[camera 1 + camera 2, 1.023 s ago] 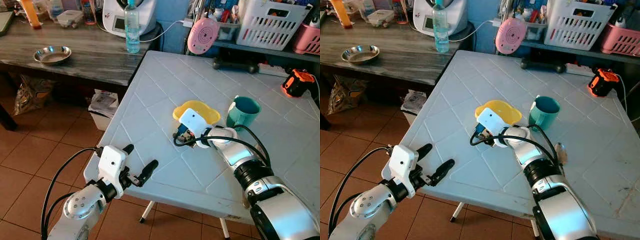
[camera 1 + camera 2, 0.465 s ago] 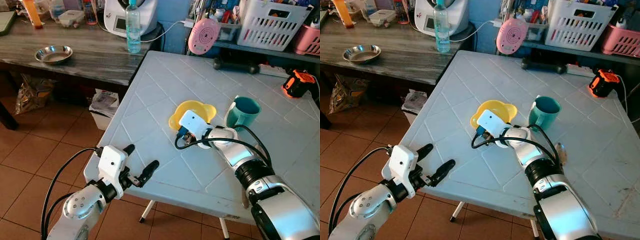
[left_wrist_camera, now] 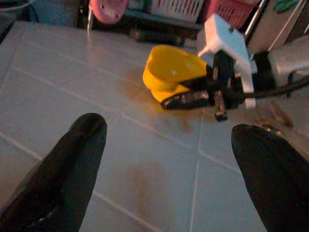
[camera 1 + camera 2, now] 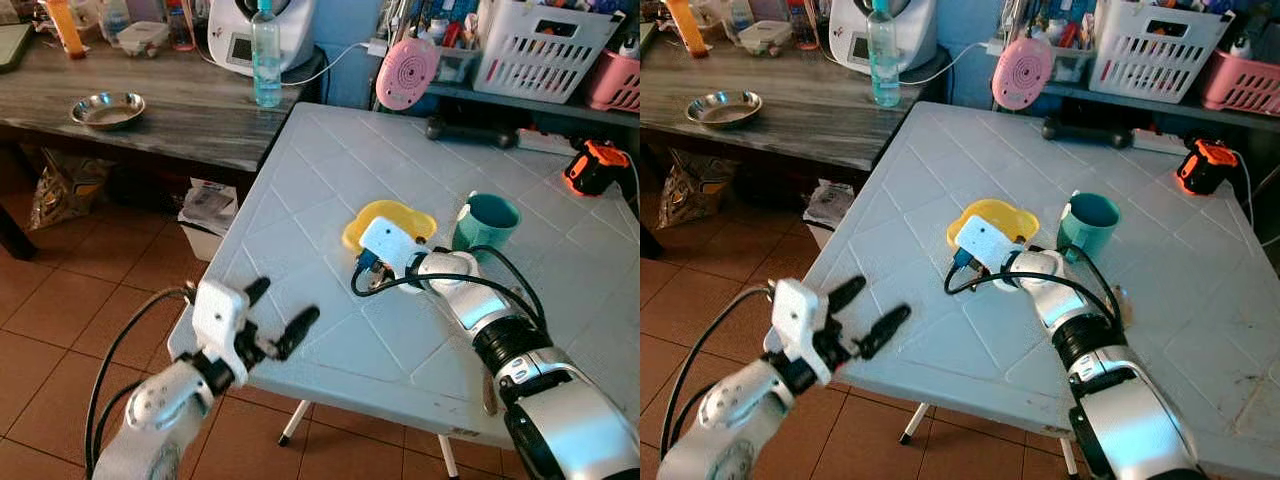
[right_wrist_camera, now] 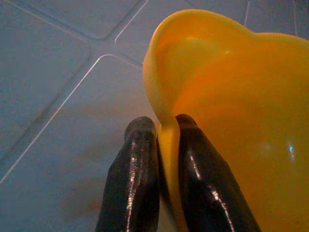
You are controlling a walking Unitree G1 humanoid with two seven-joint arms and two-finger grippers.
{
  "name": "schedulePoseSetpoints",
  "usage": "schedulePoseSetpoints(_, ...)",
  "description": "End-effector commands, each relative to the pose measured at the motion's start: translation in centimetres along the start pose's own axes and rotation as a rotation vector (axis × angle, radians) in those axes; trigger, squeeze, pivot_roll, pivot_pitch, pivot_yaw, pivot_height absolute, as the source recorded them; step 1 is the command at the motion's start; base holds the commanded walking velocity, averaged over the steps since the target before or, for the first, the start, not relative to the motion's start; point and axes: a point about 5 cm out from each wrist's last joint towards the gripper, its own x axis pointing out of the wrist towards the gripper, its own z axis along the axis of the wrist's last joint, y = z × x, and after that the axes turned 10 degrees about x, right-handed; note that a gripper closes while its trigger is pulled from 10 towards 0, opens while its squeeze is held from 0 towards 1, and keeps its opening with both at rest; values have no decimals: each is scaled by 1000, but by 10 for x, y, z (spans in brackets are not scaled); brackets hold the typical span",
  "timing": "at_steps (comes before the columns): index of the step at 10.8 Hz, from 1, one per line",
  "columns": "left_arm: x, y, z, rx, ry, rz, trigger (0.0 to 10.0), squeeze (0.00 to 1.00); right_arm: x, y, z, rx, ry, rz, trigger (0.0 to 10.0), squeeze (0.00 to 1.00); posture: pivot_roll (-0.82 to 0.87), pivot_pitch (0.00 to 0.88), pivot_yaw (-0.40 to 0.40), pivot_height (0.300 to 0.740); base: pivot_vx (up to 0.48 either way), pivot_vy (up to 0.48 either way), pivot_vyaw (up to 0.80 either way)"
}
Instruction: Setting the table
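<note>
From the left eye view we see a pale plastic table [image 4: 330, 190] with a yellow bowl [image 4: 395, 217] lying near its middle. Our right pincer [image 4: 367, 268] reaches in from the near side and meets the bowl's near rim. A teal mug [image 4: 487, 222] stands just beside the bowl, on its right. Our left pincer [image 4: 277, 316] hovers at the table's near left edge, fingers spread apart and holding nothing. Further back a pink disc [image 4: 406, 72] leans at the table's far edge, and an orange tool [image 4: 598, 164] lies at the far right.

From the right eye view we see a darker side counter [image 4: 770, 110] on the left, carrying a steel dish [image 4: 725, 107] and a water bottle [image 4: 881, 55]. A white basket [image 4: 1155, 45] sits on the shelf behind.

In the left wrist view, the two black fingers [image 3: 72, 164] stand wide apart, and between them, well off, the bowl rests on the table with the right arm at it.

In the right wrist view, our fingers [image 5: 135, 174] are clamped on the bowl's [image 5: 231, 111] thin wall, one outside, one inside.
</note>
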Motion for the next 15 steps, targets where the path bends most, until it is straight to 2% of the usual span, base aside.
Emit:
schedulePoseSetpoints(1,2,-2,6,-2,-19,-15,10000,0,1,4,-10,21,37,15,0,0,149,48,-66,740,0,0,0)
schedulePoseSetpoints(3,2,-8,6,-18,-12,-74,10000,0,1,4,-9,22,36,19,0,0,149,47,-66,740,0,0,0)
schedulePoseSetpoints(5,1,-7,5,-17,-6,-74,10000,0,2,4,-5,17,13,12,0,0,152,45,-64,740,0,0,0)
schedulePoseSetpoints(6,1,-4,5,-8,-5,-49,10000,0,1,3,4,8,-42,-1,0,0,152,45,-63,740,0,0,0)
schedulePoseSetpoints(7,-1,0,4,17,14,5,10000,0,-2,0,22,39,-168,-37,0,0,155,41,-65,740,0,0,0)
schedulePoseSetpoints(8,-3,16,0,38,43,171,10000,0,-8,-2,30,99,-257,-96,0,0,155,39,-65,740,0,0,0)
schedulePoseSetpoints(9,-3,24,2,70,42,243,10000,0,-12,-1,31,118,-302,-114,0,0,154,36,-71,740,0,0,0)
schedulePoseSetpoints(11,-3,24,2,70,42,243,10000,0,-12,-1,31,118,-302,-114,0,0,154,36,-71,740,0,0,0)
schedulePoseSetpoints(12,-8,56,2,112,72,490,10000,0,-27,22,20,265,-449,-222,10000,0,145,19,-61,740,0,0,0)
schedulePoseSetpoints(13,-10,69,3,130,99,576,10000,0,-39,33,11,354,-494,-314,10000,0,144,14,-55,740,0,0,0)
schedulePoseSetpoints(14,-8,70,3,121,96,569,10000,0,-43,39,6,423,-502,-346,10000,0,139,8,-49,740,0,0,0)
schedulePoseSetpoints(15,-7,71,3,122,97,563,10000,0,-43,43,5,435,-495,-351,10000,0,137,5,-46,740,0,0,0)
